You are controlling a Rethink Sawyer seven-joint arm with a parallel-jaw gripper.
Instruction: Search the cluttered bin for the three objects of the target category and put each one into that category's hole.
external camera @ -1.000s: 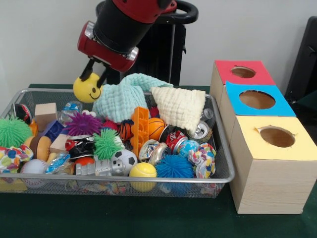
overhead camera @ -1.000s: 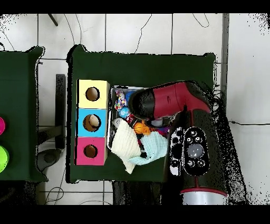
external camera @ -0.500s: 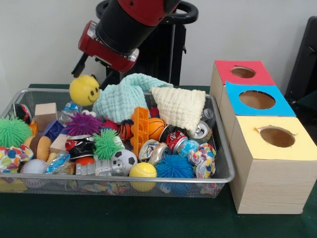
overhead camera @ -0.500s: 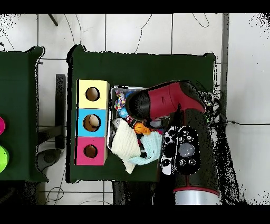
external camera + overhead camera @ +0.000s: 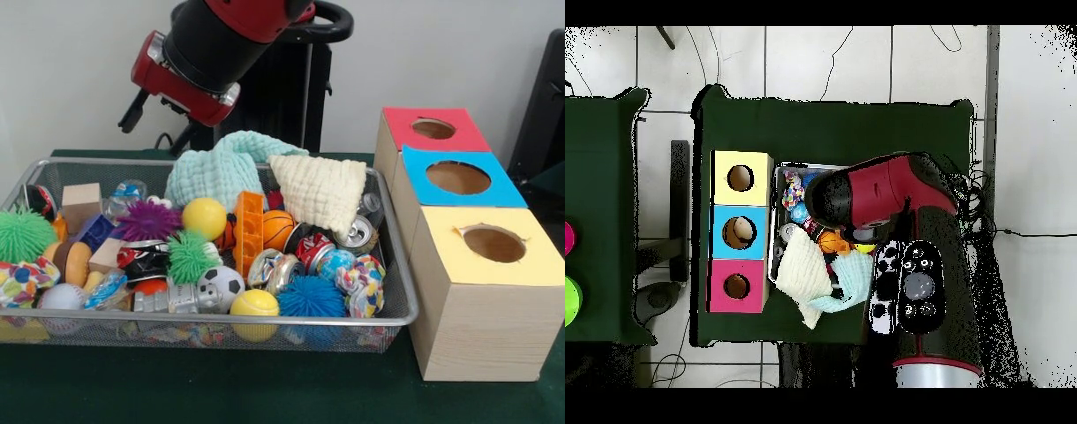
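Up in the upper left of the front view, the end effector hangs above the back edge of the wire bin, its two dark fingers spread apart with nothing between them. Just below and a bit right, a yellow smiley-face ball sits in the pile, touching the purple spiky ball and the green spiky ball. Behind it is a mint cloth and next to that a cream cloth, both draped over the clutter. Also in the bin: an orange basketball, a soccer ball, a blue spiky ball, crushed cans and a wooden block. Right of the bin on the green tabletop stand three wooden boxes, each with a round hole: red box at the back, blue box in the middle, yellow box nearest the lower right.
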